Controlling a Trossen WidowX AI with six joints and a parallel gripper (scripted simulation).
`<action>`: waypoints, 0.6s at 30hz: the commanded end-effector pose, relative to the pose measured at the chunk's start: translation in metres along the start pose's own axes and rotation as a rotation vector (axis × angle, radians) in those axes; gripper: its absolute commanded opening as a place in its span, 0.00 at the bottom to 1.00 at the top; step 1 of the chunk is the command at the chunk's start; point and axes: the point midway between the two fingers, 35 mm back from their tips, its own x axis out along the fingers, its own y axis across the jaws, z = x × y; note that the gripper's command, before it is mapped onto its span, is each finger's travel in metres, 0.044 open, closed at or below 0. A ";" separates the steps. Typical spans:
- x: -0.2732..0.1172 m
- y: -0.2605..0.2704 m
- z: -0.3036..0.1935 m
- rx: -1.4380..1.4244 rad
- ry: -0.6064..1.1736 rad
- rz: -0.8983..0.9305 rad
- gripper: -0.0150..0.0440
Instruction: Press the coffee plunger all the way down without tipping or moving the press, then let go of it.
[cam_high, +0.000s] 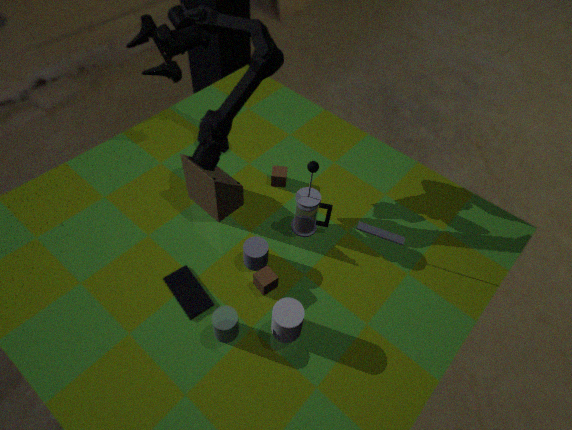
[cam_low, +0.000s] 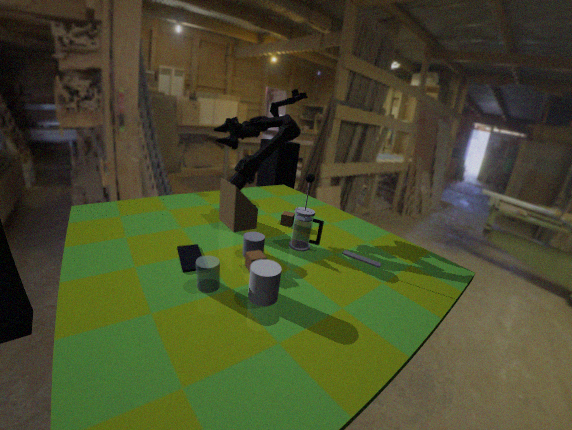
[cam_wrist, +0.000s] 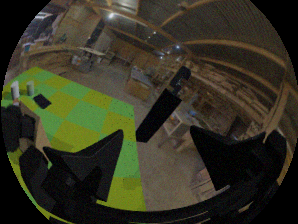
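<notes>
Fingers (cam_high: 152, 52) stand wide apart, empty, well away from the plunger knob (cam_high: 313, 166); an off-centre push could tip the press (cam_high: 306, 212).

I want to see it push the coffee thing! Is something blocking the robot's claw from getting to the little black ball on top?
Nothing visible blocks it. The open gripper hangs high, away from the knob, with only air above the press. The small brown cube sits lower, beside it.
</notes>
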 end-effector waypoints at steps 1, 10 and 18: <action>-0.001 0.000 -0.001 0.002 0.003 -0.002 0.98; -0.046 0.008 -0.062 0.265 0.116 -0.147 1.00; -0.105 0.041 -0.124 0.617 0.221 -0.348 1.00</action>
